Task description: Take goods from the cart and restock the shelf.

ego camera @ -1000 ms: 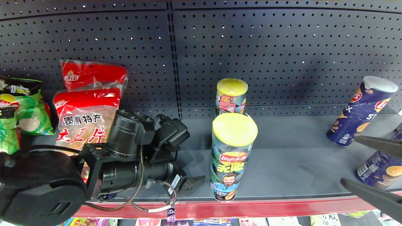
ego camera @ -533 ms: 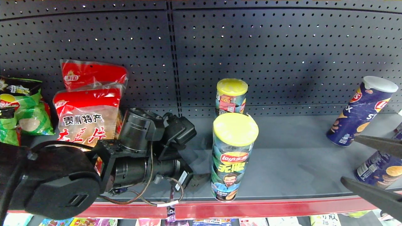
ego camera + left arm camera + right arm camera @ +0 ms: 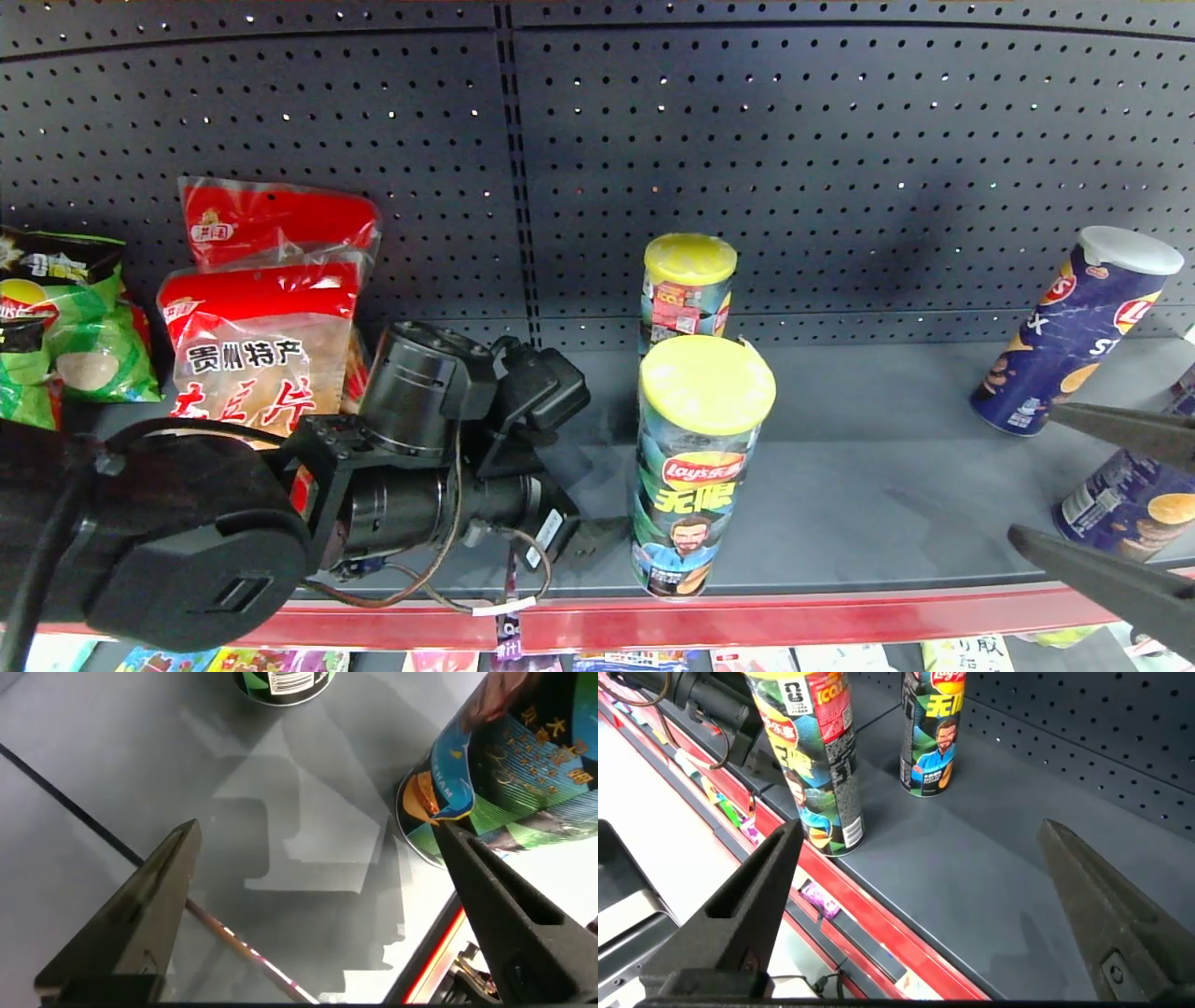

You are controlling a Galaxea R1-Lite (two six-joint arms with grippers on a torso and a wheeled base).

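Since the shelf itself hasn't budged over the last second, the change can be pinned on the left arm: it's been slid rightward along the shelf front, so the left end effector has been brought right up to the front chip can, where a small gap could be seen a second ago. That can has been nudged a touch to the right, and it now looks very slightly leaned away from the arm, though it's still stood on its base close to the red front lip. The jaws are spread wide with nothing held between them, which is made plain in the left wrist view. So the can is probably already delivered, and what's being done now is best read as a tidy-up push or a fresh approach rather than a carry; which of the two can't be told. Placement-wise, the can isn't sat between the fingers: it's found just past the tip of one finger, touching it or as good as, while the other finger is left over bare shelf. The right end effector is parked well off to the right near the blue cans, also spread open and empty. The rear chip can is stood directly behind the front one, by the pegboard. A sideways shove on a tall can that near the edge could get it tipped.
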